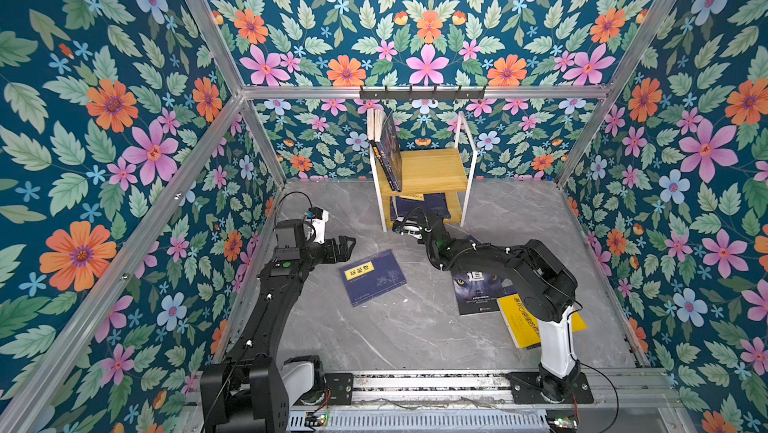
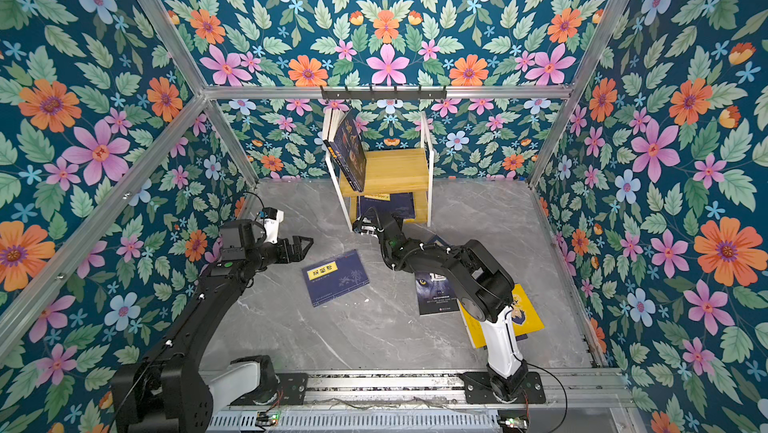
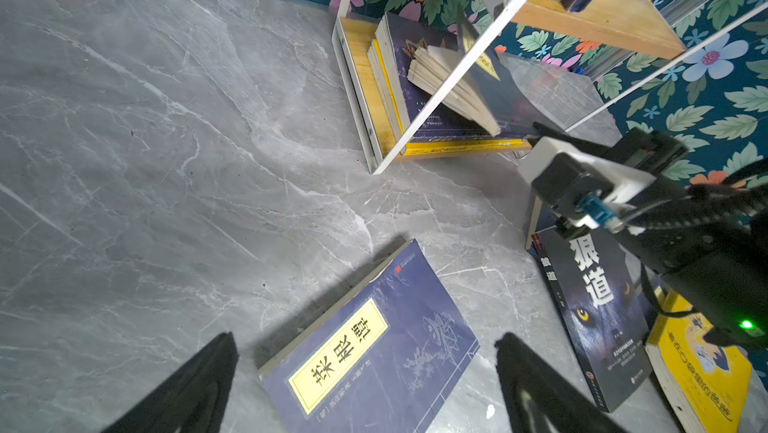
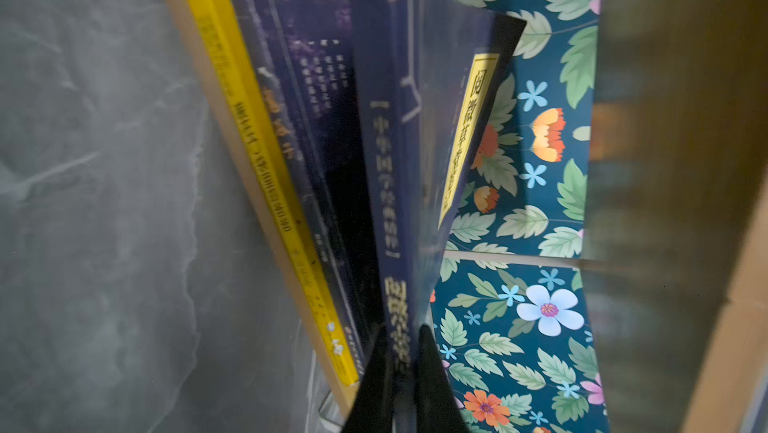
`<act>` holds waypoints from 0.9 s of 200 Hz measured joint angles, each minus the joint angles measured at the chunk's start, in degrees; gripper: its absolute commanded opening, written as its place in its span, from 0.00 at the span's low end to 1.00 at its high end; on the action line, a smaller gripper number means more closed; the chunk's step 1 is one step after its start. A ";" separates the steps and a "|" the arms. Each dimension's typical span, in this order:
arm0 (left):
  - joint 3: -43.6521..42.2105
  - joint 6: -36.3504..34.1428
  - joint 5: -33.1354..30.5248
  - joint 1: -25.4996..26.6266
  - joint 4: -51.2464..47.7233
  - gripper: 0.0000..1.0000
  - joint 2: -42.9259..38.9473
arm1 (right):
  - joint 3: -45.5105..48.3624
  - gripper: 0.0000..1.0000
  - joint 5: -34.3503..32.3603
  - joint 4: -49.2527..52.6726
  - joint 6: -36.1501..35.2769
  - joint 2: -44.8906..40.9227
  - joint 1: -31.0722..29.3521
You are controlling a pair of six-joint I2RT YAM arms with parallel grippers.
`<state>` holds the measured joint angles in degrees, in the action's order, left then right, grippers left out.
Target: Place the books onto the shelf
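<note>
Reaching into the lower tier of the shelf [image 1: 432, 169] at upper centre of both top views, your right gripper [image 4: 409, 339] was pinched tight on the spine of a navy book [image 4: 399, 169] with a yellow label. That book sat tilted, pages fanned, over a flat stack [image 3: 395, 78] lying on the lower board. On the upper board, a few standing books [image 1: 388, 148] leaned against the left side of the frame. Your left gripper [image 1: 349, 247] hung left of centre with its jaws spread wide and nothing between them, near a second navy book [image 1: 372, 278] lying flat on the grey floor [image 1: 374, 339]. Lower right of centre, a wolf-eyes book [image 1: 473, 294] and a yellow book [image 1: 519, 321] lay side by side and touching on the floor, partly hidden under your right arm
</note>
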<state>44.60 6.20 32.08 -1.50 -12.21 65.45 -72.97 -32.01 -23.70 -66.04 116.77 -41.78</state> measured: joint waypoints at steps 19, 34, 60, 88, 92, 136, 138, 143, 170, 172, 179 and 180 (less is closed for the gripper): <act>-0.04 0.17 0.04 0.00 0.07 0.99 0.09 | 0.52 0.00 0.83 1.46 0.09 0.11 0.02; -0.11 0.39 0.28 0.00 0.24 0.99 0.24 | 0.50 0.00 1.53 1.84 0.09 0.74 0.11; -0.04 0.61 0.28 0.04 0.28 0.99 0.59 | -0.37 0.00 1.97 3.65 -0.13 1.73 0.31; -0.22 0.92 0.50 0.07 0.66 0.99 0.35 | -3.30 0.00 2.84 4.90 -0.31 3.63 1.07; -0.22 0.92 0.50 0.07 0.68 0.99 0.35 | -3.80 0.00 2.95 5.33 -0.28 3.87 1.18; -1.07 0.76 0.48 0.33 1.05 0.99 0.26 | -9.16 0.00 4.83 10.58 0.39 5.20 2.14; -1.07 0.76 0.48 0.33 1.05 0.99 0.31 | -9.44 0.00 4.87 10.86 0.37 5.33 2.16; -1.07 0.74 0.48 0.33 1.07 0.99 0.31 | -9.94 0.00 5.03 11.56 0.39 5.51 2.23; -0.96 0.66 0.48 0.37 1.07 1.00 0.31 | -12.83 0.02 6.27 14.71 1.20 6.75 2.43; -0.96 0.61 0.48 0.37 1.07 0.99 0.31 | -13.07 0.02 6.32 14.95 1.20 6.91 2.45; -0.94 0.48 0.46 0.37 1.07 0.99 0.35 | -13.88 0.03 6.40 15.58 1.22 7.41 2.45; -0.94 0.48 0.46 0.37 1.07 0.99 0.37 | -13.99 0.03 6.40 15.69 1.25 7.48 2.45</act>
<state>43.66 6.68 32.53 -1.13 -11.14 65.82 -86.96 -25.61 -8.01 -64.79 124.25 -39.33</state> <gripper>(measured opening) 0.995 0.093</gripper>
